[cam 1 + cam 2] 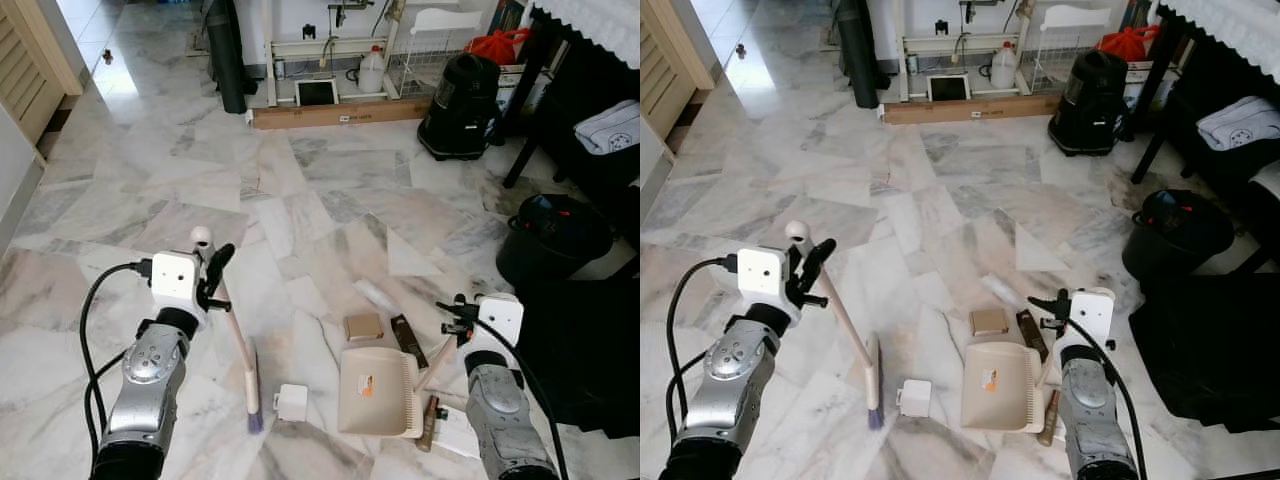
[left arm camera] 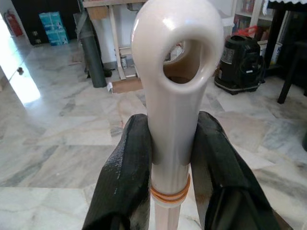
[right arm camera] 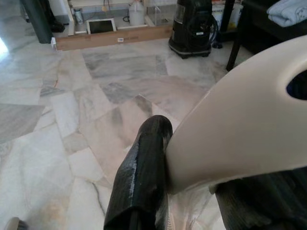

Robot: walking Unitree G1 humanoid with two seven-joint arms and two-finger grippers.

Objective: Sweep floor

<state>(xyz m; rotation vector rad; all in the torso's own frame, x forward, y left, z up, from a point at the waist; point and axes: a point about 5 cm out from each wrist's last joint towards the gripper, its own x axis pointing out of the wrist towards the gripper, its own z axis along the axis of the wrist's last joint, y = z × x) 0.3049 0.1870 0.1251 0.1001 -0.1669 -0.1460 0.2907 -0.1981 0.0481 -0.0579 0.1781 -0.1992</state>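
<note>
Your left gripper (image 1: 212, 272) is raised over the white-and-grey marble floor (image 1: 300, 190), its two black fingers (image 2: 127, 172) pinched on the neck of the cream plastic hand broom (image 1: 240, 350), just below the looped end of the handle. From that grip the broom slants down and toward your right; its purple bristle head rests on the floor just beside a small white square box (image 1: 292, 402).

Your right gripper (image 1: 1048, 305) pinches the handle of the cream plastic dustpan (image 1: 378, 390), which lies flat on the floor between your two arms, its pan right up against some of the litter. One black finger (image 3: 144, 172) presses against the curved cream handle in the right wrist view.

Just beyond the dustpan lie a tan square packet (image 1: 364, 326) and a dark brown wrapper (image 1: 408, 338); another brown wrapper (image 1: 430, 422) lies beside the pan's right edge. A black bucket (image 1: 553, 238) stands well apart to your right.
</note>
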